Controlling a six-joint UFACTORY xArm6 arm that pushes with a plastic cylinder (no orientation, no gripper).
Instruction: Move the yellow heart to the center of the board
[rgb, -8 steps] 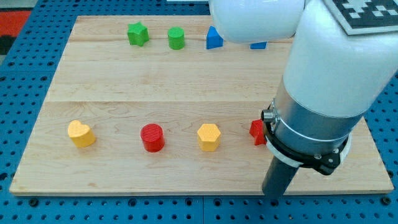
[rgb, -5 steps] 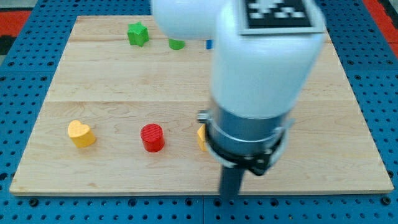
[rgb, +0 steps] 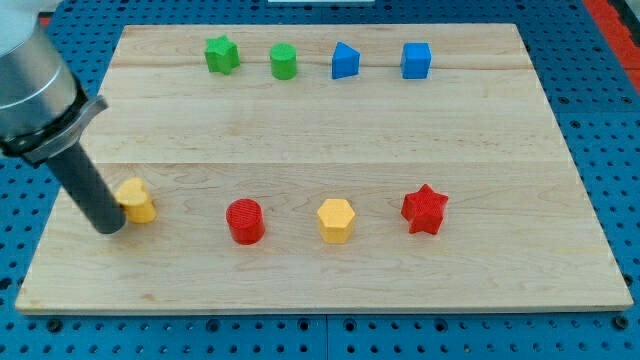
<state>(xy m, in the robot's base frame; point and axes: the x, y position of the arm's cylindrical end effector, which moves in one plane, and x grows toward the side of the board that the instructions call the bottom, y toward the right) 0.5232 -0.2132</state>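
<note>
**Rod tip set against the yellow heart at the board's left**

My tip (rgb: 108, 228) is seen at the view's left, touching the left side of the yellow heart (rgb: 136, 201), which lies well left of the middle of the board (rgb: 330, 130). No fingers are carried by the rod, so nothing is grasped. Rightward along the lower row are placed a red cylinder (rgb: 244, 221), a yellow hexagon (rgb: 336, 220) and a red star (rgb: 424, 209). Along the top are set a green star (rgb: 221, 54), a green cylinder (rgb: 284, 61), a blue wedge-like block (rgb: 345, 60) and a blue cube (rgb: 416, 60).
</note>
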